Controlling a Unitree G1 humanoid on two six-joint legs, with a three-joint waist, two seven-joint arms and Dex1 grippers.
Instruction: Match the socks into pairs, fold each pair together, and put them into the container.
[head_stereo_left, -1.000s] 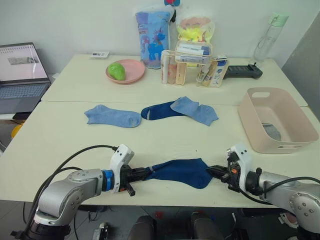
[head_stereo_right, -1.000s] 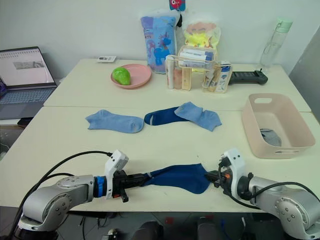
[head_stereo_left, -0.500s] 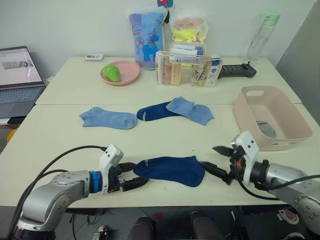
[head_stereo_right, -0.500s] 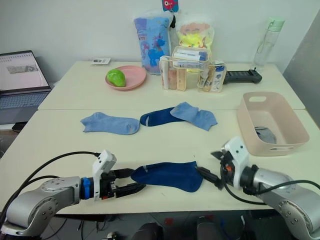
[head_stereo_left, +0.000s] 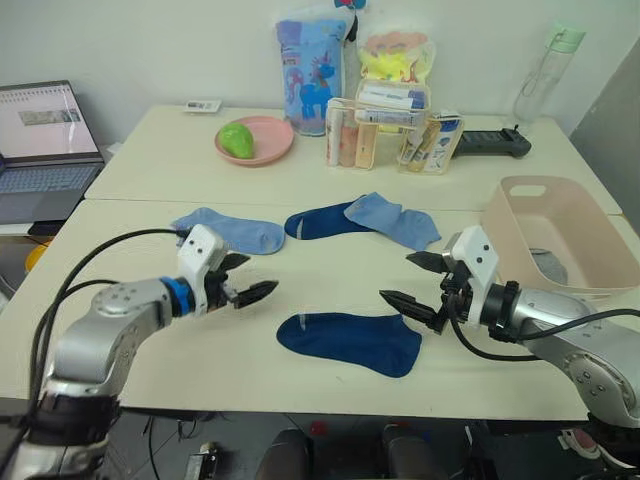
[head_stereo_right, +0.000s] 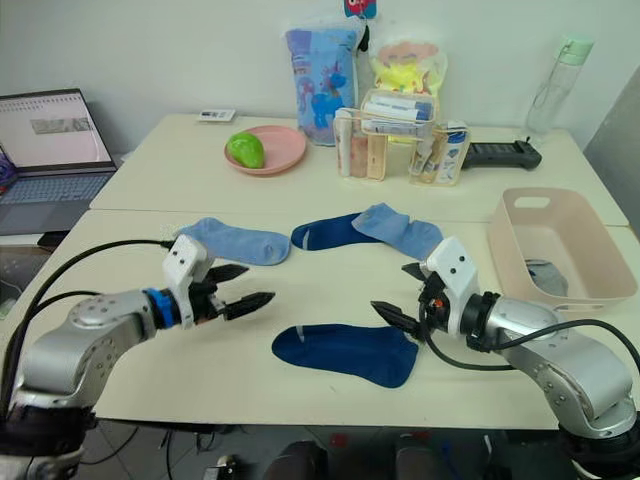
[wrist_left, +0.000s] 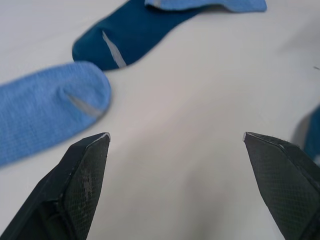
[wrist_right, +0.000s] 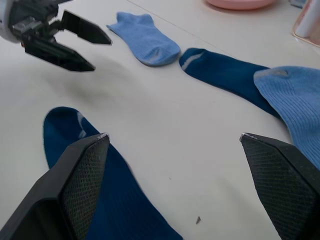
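A dark navy sock (head_stereo_left: 350, 340) lies flat near the table's front edge, free of both grippers. My left gripper (head_stereo_left: 256, 277) hovers open to its left, and my right gripper (head_stereo_left: 398, 277) hovers open to its right. Farther back lie a light blue sock (head_stereo_left: 230, 230), a second navy sock (head_stereo_left: 318, 221), and another light blue sock (head_stereo_left: 395, 220) overlapping that navy one's end. The pale pink container (head_stereo_left: 497, 228) stands at the right with a grey sock (head_stereo_left: 550, 266) inside. In the right wrist view the left gripper (wrist_right: 95, 50) shows above the near navy sock (wrist_right: 100, 180).
At the back stand a pink plate (head_stereo_left: 268, 150) with a green fruit, a clear organiser (head_stereo_left: 375, 125) of small items, a printed bag (head_stereo_left: 308, 60), a bottle (head_stereo_left: 545, 70) and a black handset (head_stereo_left: 495, 143). A laptop (head_stereo_left: 40, 140) sits at the far left.
Both grippers opened and let go of the near navy sock, then rose and drew back from its ends. The sock now lies flat on the table.
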